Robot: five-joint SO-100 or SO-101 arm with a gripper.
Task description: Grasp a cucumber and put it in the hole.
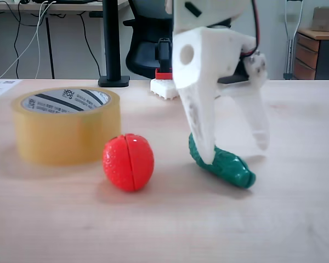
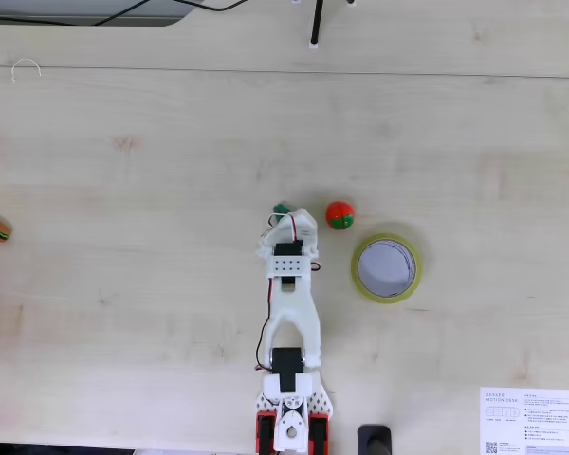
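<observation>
The cucumber (image 1: 223, 164) is seen lying on the bench (image 1: 164, 219), right of the red round toy (image 1: 128, 162) in a fixed view. The jaws are spread open astride it, one tip set against it. The hole (image 2: 386, 267) is left unfilled.

White arm: stretched forward from its base, wrist pitched down. Gripper (image 1: 236, 150): jaws parted, fingertips lowered (one finger ahead, the other set back).
</observation>
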